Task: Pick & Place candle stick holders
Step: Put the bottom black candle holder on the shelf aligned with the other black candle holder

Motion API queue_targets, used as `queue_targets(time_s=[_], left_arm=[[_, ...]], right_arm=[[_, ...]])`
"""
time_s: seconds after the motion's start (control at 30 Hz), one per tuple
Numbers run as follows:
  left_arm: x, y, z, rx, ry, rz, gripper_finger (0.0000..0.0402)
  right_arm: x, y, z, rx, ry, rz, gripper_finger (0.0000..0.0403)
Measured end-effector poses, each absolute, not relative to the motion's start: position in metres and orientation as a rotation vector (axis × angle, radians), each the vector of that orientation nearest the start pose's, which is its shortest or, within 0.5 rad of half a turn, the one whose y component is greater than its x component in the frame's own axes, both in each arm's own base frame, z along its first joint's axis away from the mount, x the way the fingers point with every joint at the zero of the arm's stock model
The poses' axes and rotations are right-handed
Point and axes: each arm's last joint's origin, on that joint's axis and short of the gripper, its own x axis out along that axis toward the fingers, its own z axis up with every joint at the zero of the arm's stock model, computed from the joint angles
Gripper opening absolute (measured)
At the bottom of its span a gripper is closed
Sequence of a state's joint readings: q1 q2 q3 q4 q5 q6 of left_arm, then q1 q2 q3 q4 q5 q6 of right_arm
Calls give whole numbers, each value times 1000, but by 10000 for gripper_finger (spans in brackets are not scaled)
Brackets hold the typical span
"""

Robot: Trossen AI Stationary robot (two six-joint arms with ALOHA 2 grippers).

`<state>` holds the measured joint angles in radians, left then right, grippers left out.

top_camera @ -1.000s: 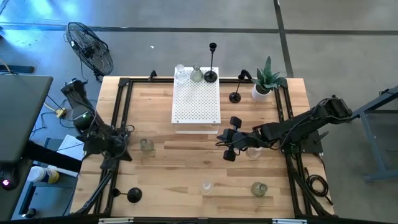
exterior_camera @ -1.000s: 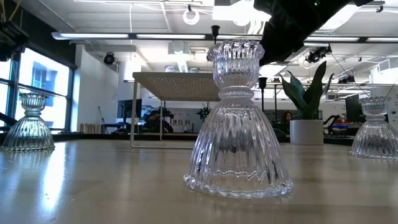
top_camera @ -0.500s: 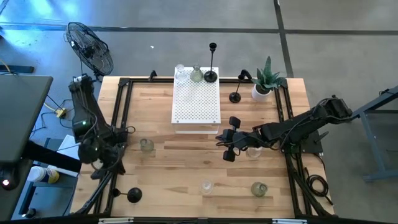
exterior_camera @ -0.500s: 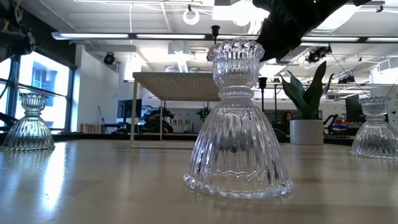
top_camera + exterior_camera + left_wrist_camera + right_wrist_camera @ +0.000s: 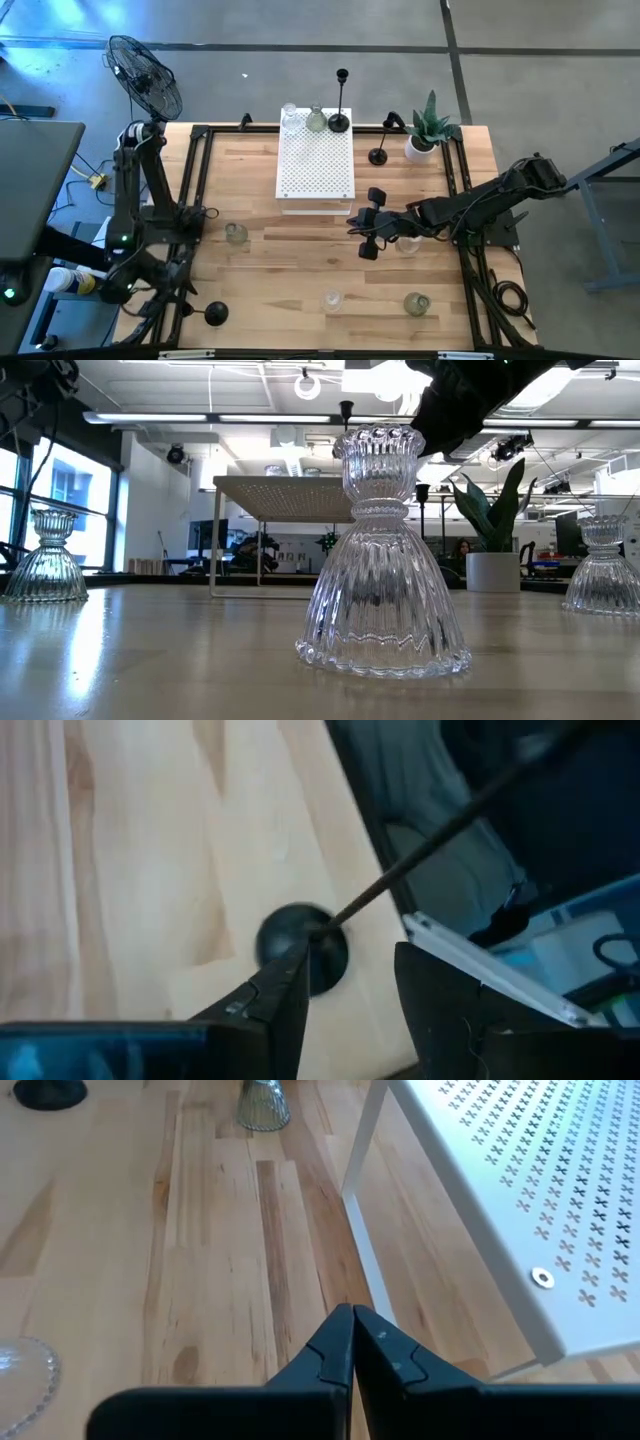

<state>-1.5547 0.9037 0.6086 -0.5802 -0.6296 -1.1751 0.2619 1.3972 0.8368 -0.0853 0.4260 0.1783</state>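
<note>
Black candle holder [image 5: 305, 945] sits beyond left tool's [image 5: 350, 990] parted fingers.

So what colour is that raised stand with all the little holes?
White: the perforated stand has a regular pattern of small cut-outs, clearest in the right wrist view.

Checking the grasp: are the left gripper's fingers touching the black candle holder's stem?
Apart. The left wrist view shows the fingers open, the black candle holder standing beyond their tips.
</note>
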Motion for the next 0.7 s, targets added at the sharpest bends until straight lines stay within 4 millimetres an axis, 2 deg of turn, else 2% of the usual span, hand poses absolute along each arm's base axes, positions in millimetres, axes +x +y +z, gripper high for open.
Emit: queue_targets(time_s=[0.13,0.33,0.7], left_arm=[[16,-176,225,-300,721,-454,146],[19,-179,222,-285,648,-404,146],[19,-181,224,-291,621,-416,146]], right_arm=[[283,64,228,-42,582,-200,1],[284,64,229,-49,572,-195,1],[284,64,229,-55,574,-190,2]])
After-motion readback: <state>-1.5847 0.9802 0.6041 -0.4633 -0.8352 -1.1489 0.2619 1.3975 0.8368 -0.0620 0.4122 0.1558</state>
